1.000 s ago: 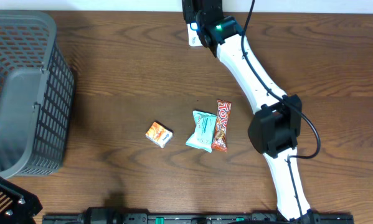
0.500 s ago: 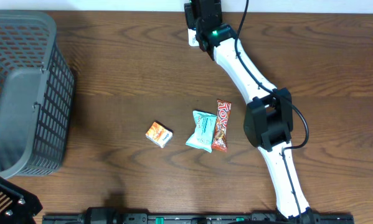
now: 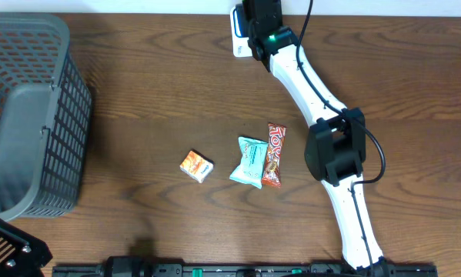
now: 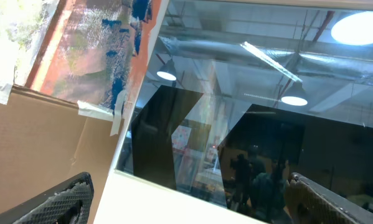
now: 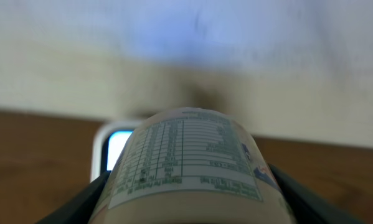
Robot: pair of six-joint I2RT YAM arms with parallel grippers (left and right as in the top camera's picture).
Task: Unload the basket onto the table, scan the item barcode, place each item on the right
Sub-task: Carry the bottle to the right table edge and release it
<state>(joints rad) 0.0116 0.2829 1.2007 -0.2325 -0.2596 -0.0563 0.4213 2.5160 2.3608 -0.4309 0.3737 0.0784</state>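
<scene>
A smooth cylindrical container with a printed label was gripped by the right fingers at the wood-grain bench's far edge, before a white rounded scanner; crinkled snack packs and a grey lattice basket were left aside; the left fingers were spread wide, empty

- red wrapper, mid-table, just right of the teal packet: large white lettering runs along its length, seemingly beginning "To"; the remaining letters are not legible from overhead.
- teal packet: dark print on a pale panel, too small to read.
- orange box, left of the packet: pale patch on top, no legible wording.
- round container, right wrist view: white label bearing a ruled table of small green print; rows show, words and figures blurred. Blue mark at the label's right edge, unreadable.
</scene>
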